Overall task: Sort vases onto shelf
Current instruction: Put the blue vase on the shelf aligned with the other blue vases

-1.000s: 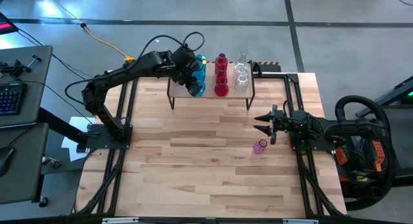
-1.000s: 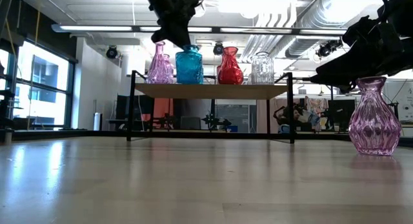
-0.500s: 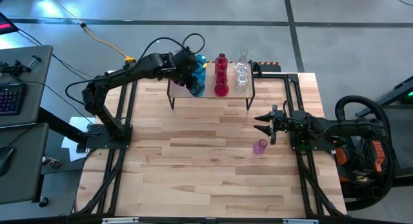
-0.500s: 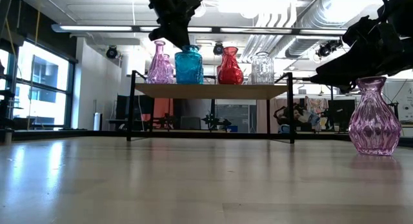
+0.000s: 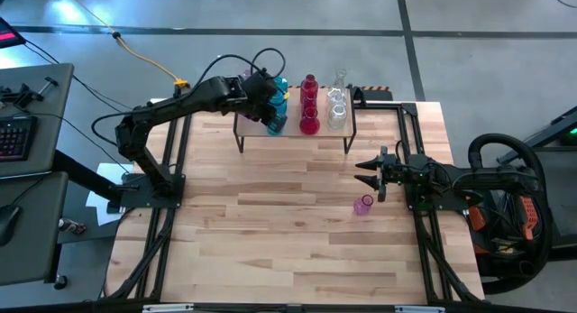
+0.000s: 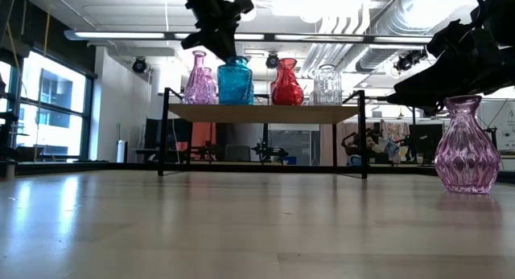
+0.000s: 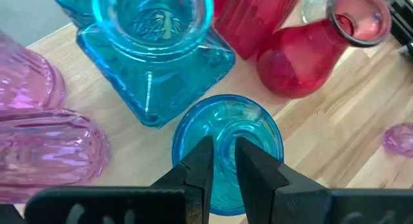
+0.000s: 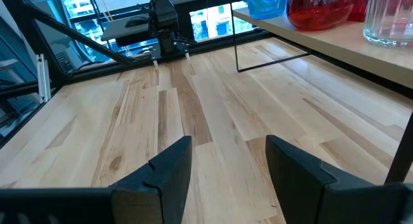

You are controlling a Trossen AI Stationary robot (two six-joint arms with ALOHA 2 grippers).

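The shelf (image 6: 265,112) at the table's far side carries pink (image 6: 199,80), teal (image 6: 235,80), red (image 6: 286,84) and clear (image 6: 326,84) vases, all standing on their bases. My left gripper (image 7: 223,143) reaches down at a slant over the shelf's left part. Its fingers are shut to a narrow gap, with the tips at the mouth of the near, round teal vase (image 7: 227,156). A square teal vase (image 7: 155,62) stands just behind it. One pink vase (image 5: 362,205) stands on the table near my right gripper (image 5: 368,171), which is open and level. My left gripper comes slanting down from the table's left side, with its fingertips (image 7: 205,153) over the middle of the round teal vase's mouth (image 7: 193,121). The vase stands upright on the shelf. I cannot tell whether the fingers touch the glass.
The shelf's black wire legs (image 5: 242,149) stand on the tabletop near its far edge. Bare wooden tabletop (image 5: 270,223) stretches from the shelf to the near edge. Black arm frames (image 5: 171,169) run along both sides of the table.
My left gripper has rolled at the wrist and swung slightly toward the table's left while staying over the teal vase. The vase stands where it was.
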